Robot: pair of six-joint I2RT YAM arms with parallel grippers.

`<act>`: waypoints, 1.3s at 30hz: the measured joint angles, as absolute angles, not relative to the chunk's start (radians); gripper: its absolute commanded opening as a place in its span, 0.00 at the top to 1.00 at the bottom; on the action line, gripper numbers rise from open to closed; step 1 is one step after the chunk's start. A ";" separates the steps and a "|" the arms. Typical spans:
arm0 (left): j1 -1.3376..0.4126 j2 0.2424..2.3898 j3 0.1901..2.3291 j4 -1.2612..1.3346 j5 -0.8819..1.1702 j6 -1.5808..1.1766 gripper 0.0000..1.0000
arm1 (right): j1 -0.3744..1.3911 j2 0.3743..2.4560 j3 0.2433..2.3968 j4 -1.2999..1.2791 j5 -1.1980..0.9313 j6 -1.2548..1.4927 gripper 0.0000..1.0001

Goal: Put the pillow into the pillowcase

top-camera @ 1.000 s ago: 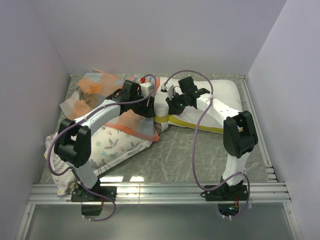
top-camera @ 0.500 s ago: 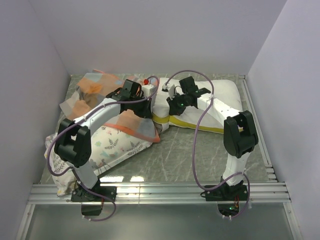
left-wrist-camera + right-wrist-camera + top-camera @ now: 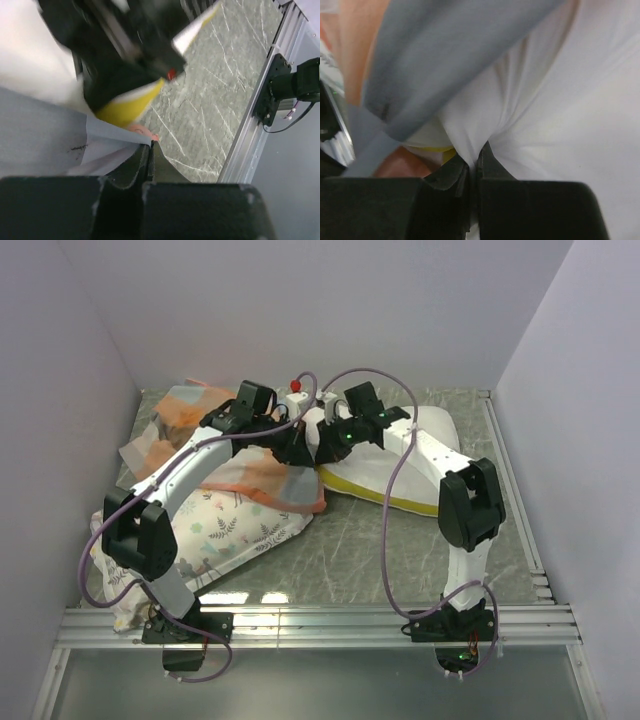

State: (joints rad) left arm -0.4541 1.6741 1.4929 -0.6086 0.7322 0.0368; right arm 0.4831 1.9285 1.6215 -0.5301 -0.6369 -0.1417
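Note:
The checked pillowcase (image 3: 190,415) lies crumpled at the back left, and its orange edge (image 3: 270,480) reaches toward the middle. The cream-white pillow (image 3: 425,435) with its yellow band (image 3: 375,490) lies at the right, its left end raised. My left gripper (image 3: 298,445) is shut on the pillowcase's rim; the left wrist view shows grey-blue cloth (image 3: 40,135) pinched at the fingertips (image 3: 150,146). My right gripper (image 3: 326,443) is shut on a fold of the pillow's white cloth (image 3: 560,100), close to the left gripper. Grey-blue pillowcase cloth (image 3: 445,50) hangs over that pillow end.
A white pillow printed with flowers and deer (image 3: 235,530) lies at the front left, partly under the pillowcase. An aluminium rail (image 3: 320,620) runs along the near edge, with another rail (image 3: 515,480) on the right. Walls close in on three sides.
The left gripper has shut on the pillowcase rim and lifted it. The right gripper has pulled the pillow's left end up and to the left, against the pillowcase opening.

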 measured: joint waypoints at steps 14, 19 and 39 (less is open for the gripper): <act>-0.334 1.678 1.501 -0.564 0.622 -0.083 0.37 | 0.539 1.875 1.339 -0.460 -0.831 -0.199 0.77; -0.268 1.762 1.643 -0.517 0.407 -0.134 0.28 | 0.544 1.823 1.336 -0.492 -0.785 -0.225 0.33; -0.334 2.250 2.063 -0.488 0.150 -0.091 0.30 | 0.325 1.952 1.857 -0.699 -0.349 -0.242 0.21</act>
State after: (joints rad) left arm -0.3336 2.2501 2.0632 -0.4877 0.1501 -0.0906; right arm 0.3252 1.9522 1.8572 -0.6991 -0.3492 -0.2424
